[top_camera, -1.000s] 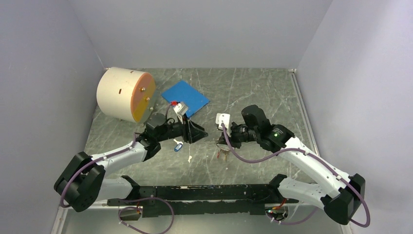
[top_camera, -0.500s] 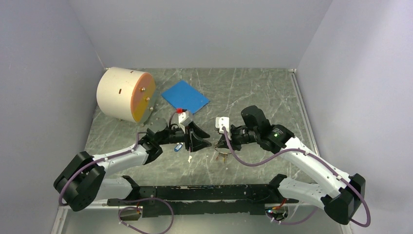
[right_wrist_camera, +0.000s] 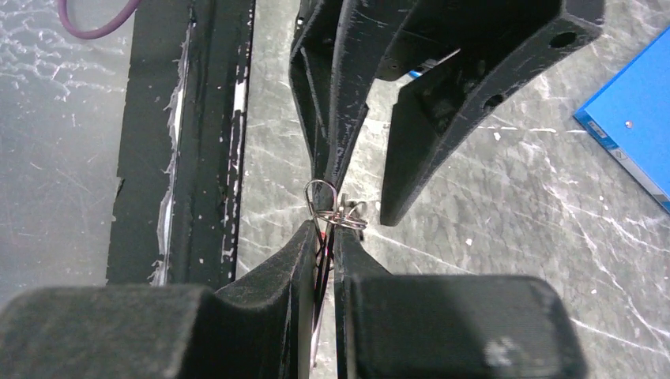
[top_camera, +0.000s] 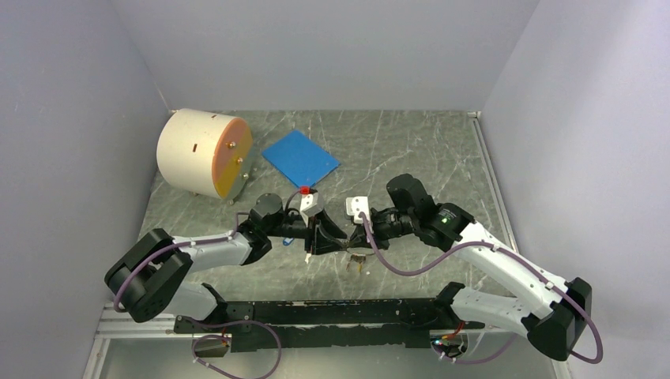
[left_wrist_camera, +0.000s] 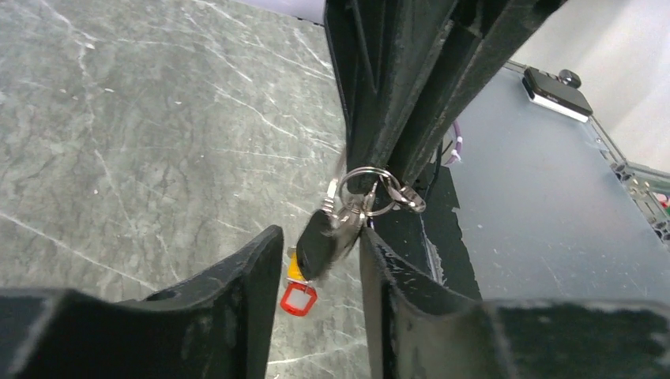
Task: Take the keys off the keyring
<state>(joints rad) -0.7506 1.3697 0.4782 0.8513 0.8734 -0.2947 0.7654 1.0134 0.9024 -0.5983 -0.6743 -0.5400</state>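
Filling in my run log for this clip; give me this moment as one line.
right gripper: shut on keyring | left gripper: open, straddling keys | keys: hanging from keyring, two already removed

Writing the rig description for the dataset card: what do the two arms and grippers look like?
The left arm and right arm: white link shells, black joint housings, a purple cable looping along each. Small white camera box at each wrist; red bit atop the left one. A green light on the right arm. The left gripper and right gripper: matte black wedge-shaped fingers, scuffed white.
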